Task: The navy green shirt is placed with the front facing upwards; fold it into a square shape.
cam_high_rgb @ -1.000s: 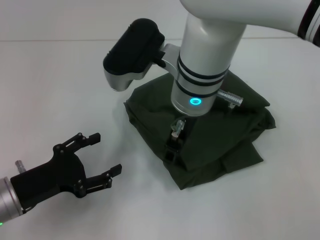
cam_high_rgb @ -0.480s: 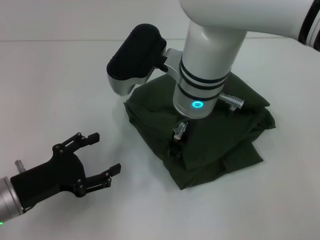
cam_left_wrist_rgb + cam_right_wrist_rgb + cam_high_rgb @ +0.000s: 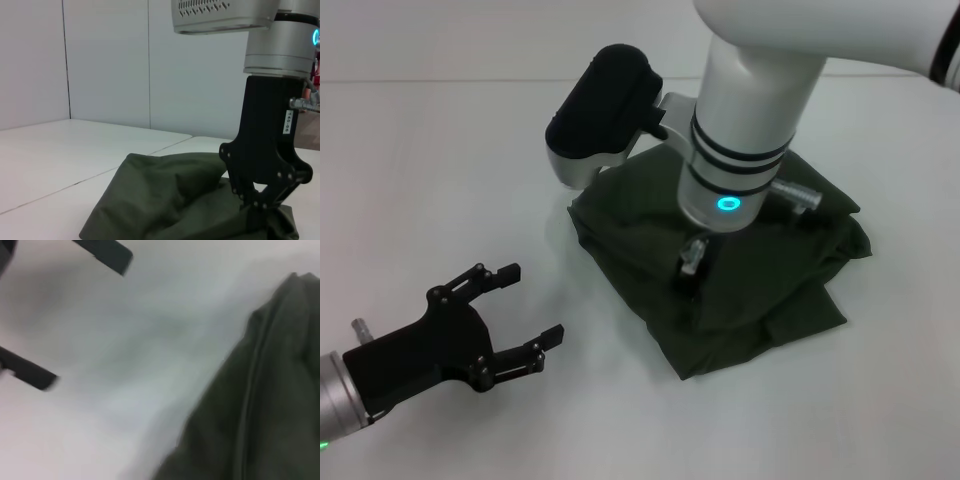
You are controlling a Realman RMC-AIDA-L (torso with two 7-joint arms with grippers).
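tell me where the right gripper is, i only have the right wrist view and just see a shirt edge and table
observer: the right gripper is down on top of the folded shirt, near its middle.
operator: is the shirt a square yet
observer: roughly; it is a compact bundle, but a lower layer sticks out at the near right corner.
operator: where's the left gripper
observer: the left gripper is open over the table, to the shirt's left and clear of it.

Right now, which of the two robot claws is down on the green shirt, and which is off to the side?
The right gripper is down on the folded navy green shirt. The left gripper is apart from it, open over the bare white table.
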